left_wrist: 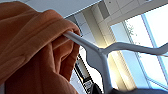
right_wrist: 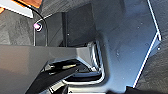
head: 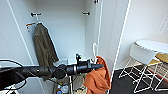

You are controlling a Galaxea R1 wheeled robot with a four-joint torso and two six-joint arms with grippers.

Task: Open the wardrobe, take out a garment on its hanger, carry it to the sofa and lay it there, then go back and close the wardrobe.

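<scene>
The wardrobe (head: 67, 30) stands open in front of me, its right door (head: 110, 30) swung outward. My left arm reaches in from the left, and the left gripper (head: 99, 66) is shut on the white hanger (head: 94, 51), whose hook stands free above it, off the rail. The orange garment (head: 98, 77) droops from that hanger in front of the wardrobe's lower right. In the left wrist view the garment (left_wrist: 32, 50) is bunched over the hanger's arm (left_wrist: 82, 41), seen from below against ceiling and window.
An olive-green jacket (head: 43, 45) hangs on its own hanger at the wardrobe's left. Small items lie on the wardrobe floor (head: 65, 87). To the right stand a round white table (head: 152, 45), a white wire-legged chair (head: 141, 53) and a yellow seat (head: 162, 57) on dark carpet.
</scene>
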